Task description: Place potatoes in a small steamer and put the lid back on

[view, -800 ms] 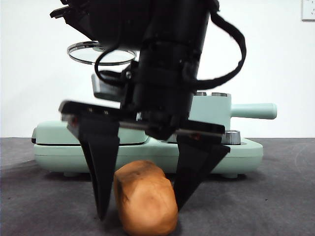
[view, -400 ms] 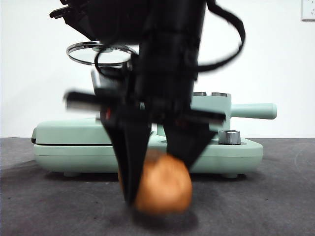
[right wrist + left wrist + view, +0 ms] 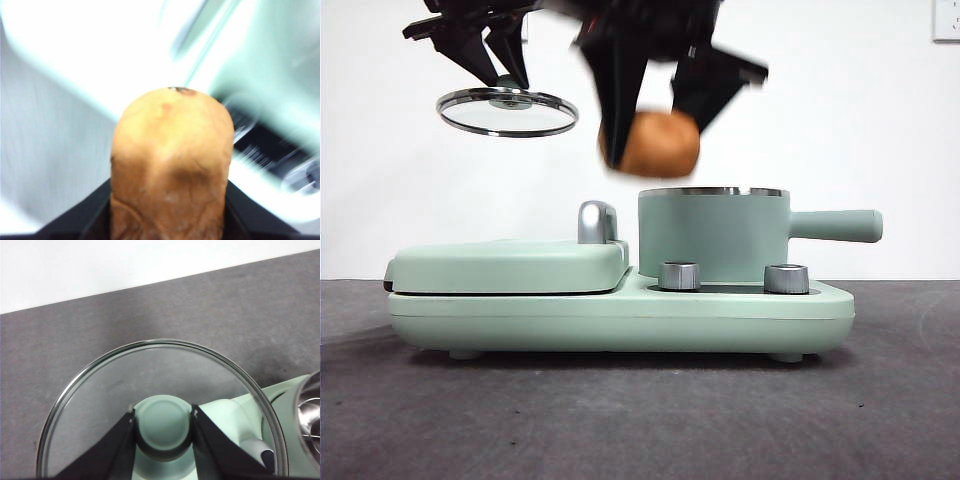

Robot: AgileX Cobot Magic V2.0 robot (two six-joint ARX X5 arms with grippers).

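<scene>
My right gripper (image 3: 655, 125) is shut on the orange-brown potato (image 3: 653, 144) and holds it in the air, a little above and left of the steel rim of the mint-green steamer pot (image 3: 712, 233). The right wrist view shows the potato (image 3: 171, 160) close between the jaws, the rest blurred. My left gripper (image 3: 498, 65) is shut on the mint-green knob (image 3: 163, 423) of the glass lid (image 3: 507, 111) and holds it level, high at the upper left, above the flat grill cover. The pot stands open.
The pot sits on a mint-green appliance base (image 3: 620, 310) with a flat green grill cover (image 3: 510, 265) on the left, two steel dials (image 3: 680, 276) at the front and a straight side handle (image 3: 835, 226) pointing right. Dark tabletop (image 3: 640, 420) lies in front.
My right gripper closed on the potato on the table and lifted it up to just above the pot's rim. The lid in my left gripper stayed high, shifting slightly left.
</scene>
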